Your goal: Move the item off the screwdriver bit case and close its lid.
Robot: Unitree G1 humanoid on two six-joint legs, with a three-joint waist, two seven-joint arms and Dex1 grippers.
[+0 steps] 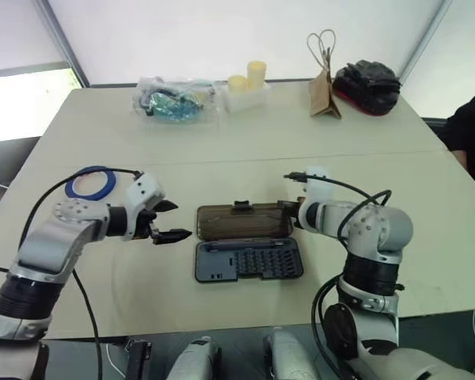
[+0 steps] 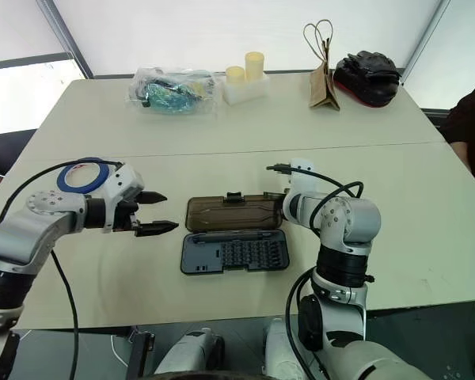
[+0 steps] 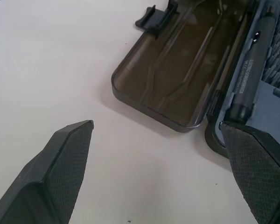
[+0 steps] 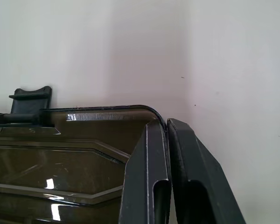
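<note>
The screwdriver bit case (image 1: 249,260) lies open near the table's front edge, with rows of bits in its dark grey base. Its smoky brown lid (image 1: 241,222) is folded back flat behind the base, latch at the far edge. The item, a blue tape ring (image 1: 90,184), lies on the table to the left, behind my left arm and away from the case. My left gripper (image 1: 180,220) stands open just left of the case, holding nothing. My right gripper (image 4: 167,122) is at the lid's right end, its fingers nearly together with the lid's corner rim between them.
Along the far edge stand a clear bag with teal contents (image 1: 172,100), yellow cups in a white holder (image 1: 247,85), a brown paper bag (image 1: 324,91) and a black pouch (image 1: 366,85). A person's dark sleeve (image 1: 473,134) shows at the right edge.
</note>
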